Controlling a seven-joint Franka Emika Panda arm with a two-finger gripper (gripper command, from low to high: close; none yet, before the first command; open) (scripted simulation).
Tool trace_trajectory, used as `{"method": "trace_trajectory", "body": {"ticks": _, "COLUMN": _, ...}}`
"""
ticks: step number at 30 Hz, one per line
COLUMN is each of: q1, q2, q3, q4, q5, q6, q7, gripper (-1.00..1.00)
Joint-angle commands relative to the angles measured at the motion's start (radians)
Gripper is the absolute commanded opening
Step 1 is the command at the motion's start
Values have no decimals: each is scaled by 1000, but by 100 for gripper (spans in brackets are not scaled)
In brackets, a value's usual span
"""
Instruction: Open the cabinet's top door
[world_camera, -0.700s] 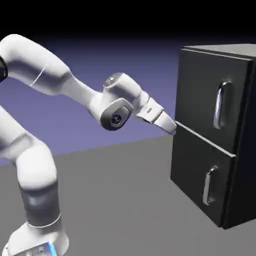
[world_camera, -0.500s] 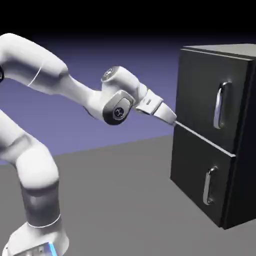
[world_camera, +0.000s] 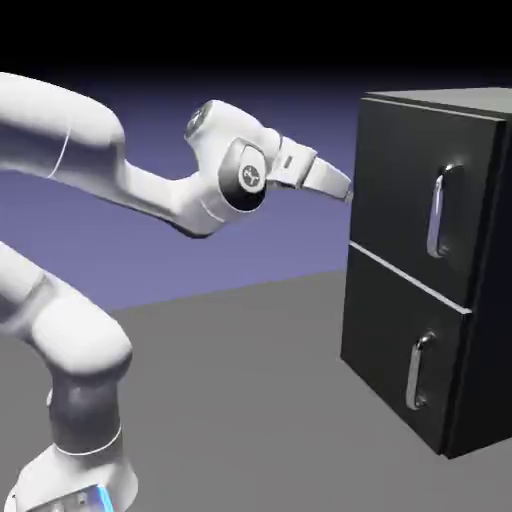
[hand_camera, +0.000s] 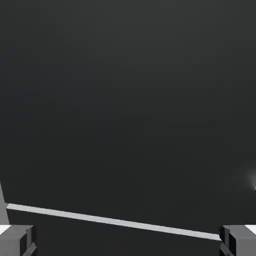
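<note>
The black cabinet (world_camera: 430, 260) stands at the exterior view's right with both doors closed. Its top door (world_camera: 410, 190) carries a long vertical silver handle (world_camera: 440, 210); the shorter lower door (world_camera: 395, 345) has its own silver handle (world_camera: 418, 372). My gripper (world_camera: 345, 188) is level with the top door's left edge, just short of its face and well left of the handle. In the hand view the top door (hand_camera: 130, 100) fills the picture, with the pale seam (hand_camera: 115, 221) between the doors low down. The fingertips (hand_camera: 15, 240) stand far apart at the bottom corners, open and empty.
The grey table (world_camera: 250, 400) stretches between the arm's base (world_camera: 70, 480) and the cabinet. The arm's elbow and forearm (world_camera: 150, 190) hang over the table's left half.
The hand has risen from the seam between the two doors to the height of the top door's middle. The wrist has turned and the gripper now points more level.
</note>
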Motion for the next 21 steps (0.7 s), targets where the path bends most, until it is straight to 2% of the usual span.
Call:
{"method": "trace_trajectory", "body": {"ticks": 1, "q1": 17, "q2": -7, "q3": -18, "q4": 8, "q5": -44, "q6": -3, "q7": 30, "gripper": 0}}
{"method": "trace_trajectory", "body": {"ticks": 21, "q1": 348, "q2": -154, "q3": -385, "q4": 162, "q5": -913, "q6": -59, "q7": 627, "gripper": 0}}
